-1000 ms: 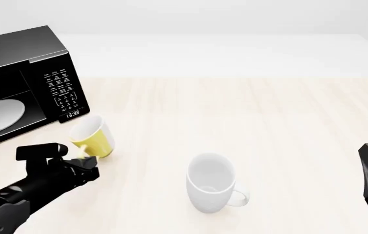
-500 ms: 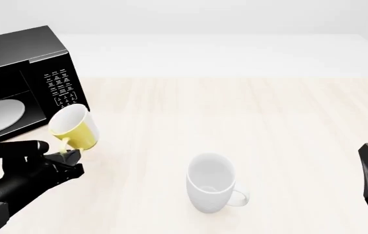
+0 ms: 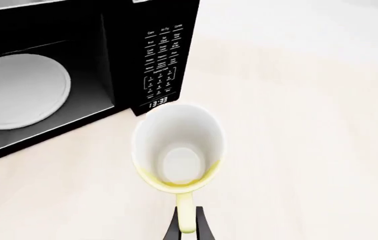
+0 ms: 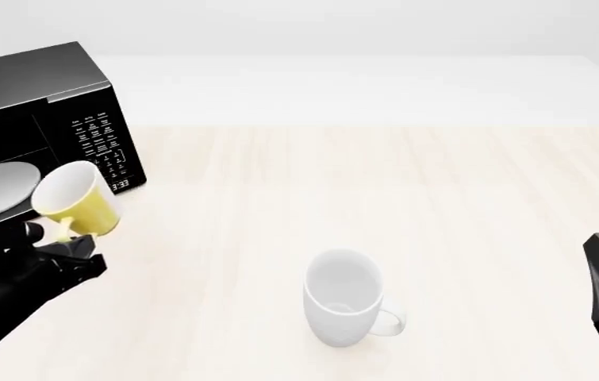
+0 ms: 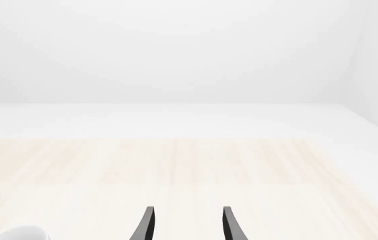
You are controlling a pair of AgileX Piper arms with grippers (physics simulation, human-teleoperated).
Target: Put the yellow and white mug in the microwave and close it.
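You are pinching the mug (image 4: 71, 205) by its handle in the left fingers (image 3: 187, 227), mouth facing the microwave (image 3: 102, 55) cavity; right fingers (image 5: 224, 223) are idling open.

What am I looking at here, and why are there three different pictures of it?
It is a computer simulation of two robot arms at a wooden table, each ending in a two-fingered gripper. The wide picture comes from a fixed camera behind the arms; the other two come from small cameras mounted just behind each gripper. The left gripper pinches the handle of the yellow and white mug, held up in front of the open black microwave, whose white turntable plate is visible inside. A larger white mug stands on the table. The right gripper waits open, holding nothing.
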